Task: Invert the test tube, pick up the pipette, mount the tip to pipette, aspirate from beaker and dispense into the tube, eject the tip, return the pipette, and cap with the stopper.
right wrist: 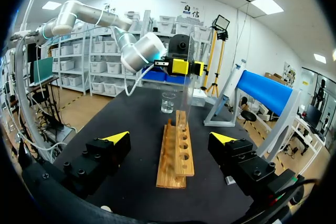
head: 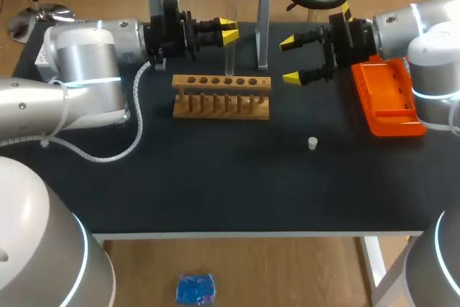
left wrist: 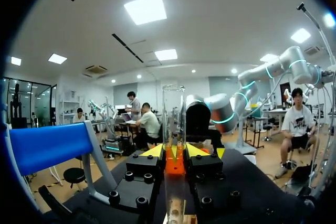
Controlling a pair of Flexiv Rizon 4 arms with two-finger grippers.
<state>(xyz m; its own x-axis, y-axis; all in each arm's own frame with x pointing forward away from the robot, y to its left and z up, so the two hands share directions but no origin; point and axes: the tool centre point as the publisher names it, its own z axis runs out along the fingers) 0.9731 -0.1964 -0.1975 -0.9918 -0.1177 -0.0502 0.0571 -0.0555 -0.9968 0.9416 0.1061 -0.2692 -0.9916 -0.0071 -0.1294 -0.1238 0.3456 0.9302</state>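
You are on the opening step: your left gripper (head: 228,29), upper middle of the head view, is clenched on the test tube (head: 230,59), which stands upright over the wooden rack (head: 221,95), its mouth seemingly upward. Next, seat it squarely in a hole before letting go. Your right gripper (head: 291,59), just right of the rack, hangs released and empty.

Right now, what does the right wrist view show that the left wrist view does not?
Only the right wrist view shows the beaker, the holes of the wooden rack, the left arm and the right gripper, which is open. Only the left wrist view shows the right arm. Both show the test tube, upright in the left gripper, which is shut on it, and the blue stand.
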